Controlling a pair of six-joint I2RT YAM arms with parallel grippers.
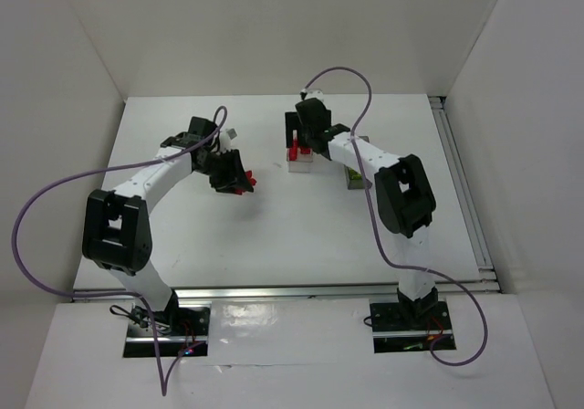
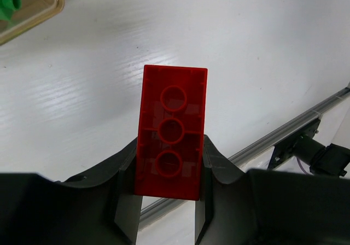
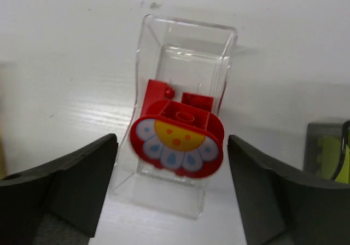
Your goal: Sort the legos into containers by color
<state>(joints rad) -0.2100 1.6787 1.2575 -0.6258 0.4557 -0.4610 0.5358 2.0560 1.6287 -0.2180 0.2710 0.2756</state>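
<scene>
My left end effector (image 2: 170, 171) was clamped on one red brick (image 2: 172, 130). The brick stood upright between the fingers with its hollow underside to the wrist camera, and it was held clear of the table (image 2: 246, 48). I judged it light, rigid and smooth-walled. The grip on its two long flat sides looked sound, though a slack hold could let it slip.

My right end effector (image 3: 172, 176) was spread wide and held nothing. Directly below it the round red piece (image 3: 176, 146) lay at the near end of the clear container (image 3: 186, 42), with other red legos (image 3: 156, 92) behind it.

The orange-tan container (image 2: 46, 7) held a green lego (image 2: 11, 1). The dark grey container (image 3: 320, 146) sat just beside the clear one and held a yellow-green lego (image 3: 333, 157).

Obstruction noted: my right arm hung over the clear container, where I judged the brick belonged.
</scene>
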